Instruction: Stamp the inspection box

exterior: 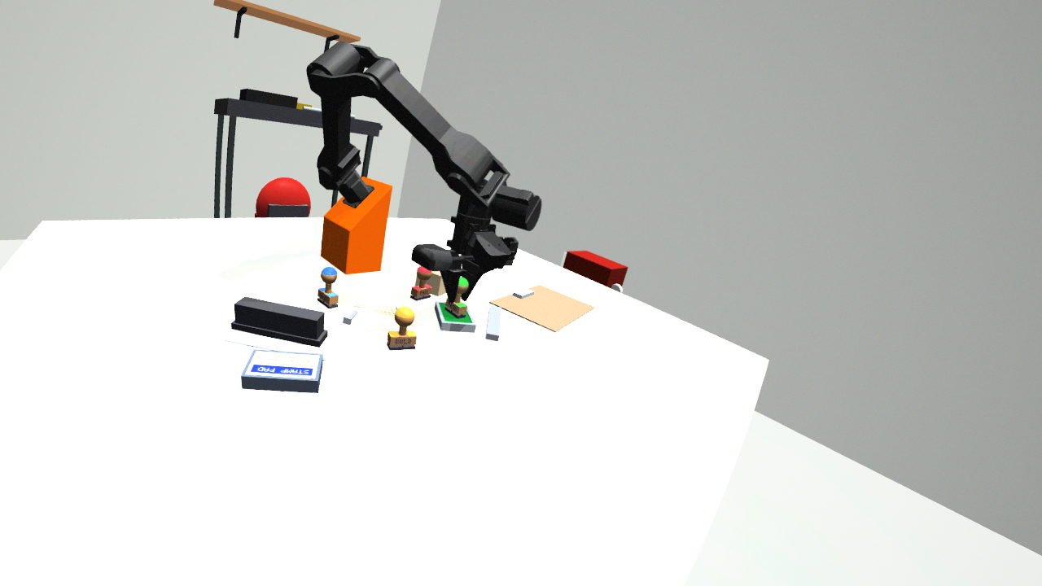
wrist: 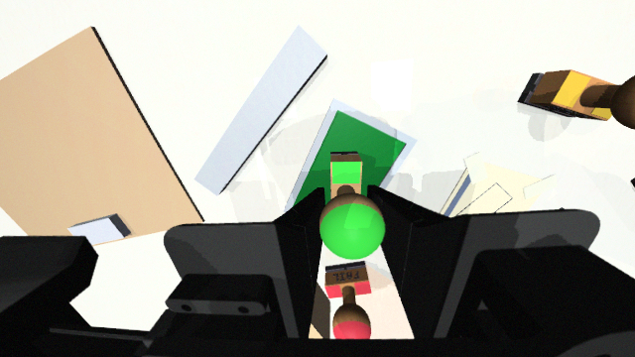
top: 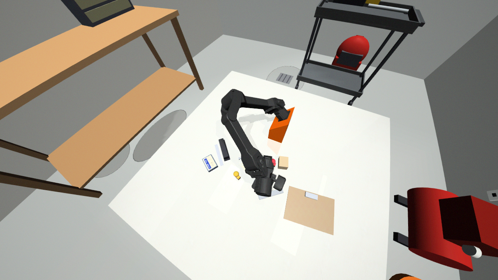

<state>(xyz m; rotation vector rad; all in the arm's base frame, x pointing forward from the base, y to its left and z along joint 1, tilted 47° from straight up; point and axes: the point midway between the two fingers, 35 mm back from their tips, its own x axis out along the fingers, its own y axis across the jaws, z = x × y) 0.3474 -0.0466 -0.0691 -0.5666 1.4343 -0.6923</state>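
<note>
My gripper (exterior: 460,291) (wrist: 345,193) is shut on the green-topped stamp (exterior: 457,308) (wrist: 352,230) and holds it upright, its lettering not readable. The stamp's base is at the green ink pad (exterior: 457,327) (wrist: 372,131), touching or just above it; which one I cannot tell. The cream card (wrist: 531,188), with a thin black outlined box, lies right of the pad in the wrist view, partly hidden by a finger. No print shows on its visible part. In the top view the arm covers the held stamp.
A red FAIL stamp (exterior: 421,284) (wrist: 348,283) stands close behind the pad. A yellow HOLD stamp (exterior: 402,331) (wrist: 571,94), blue stamp (exterior: 328,284), black block (exterior: 278,319), STAMP PAD case (exterior: 282,373), pale bar (exterior: 492,322) (wrist: 268,109), brown board (exterior: 542,309) (wrist: 99,139) and wooden block (top: 283,162) surround the work area.
</note>
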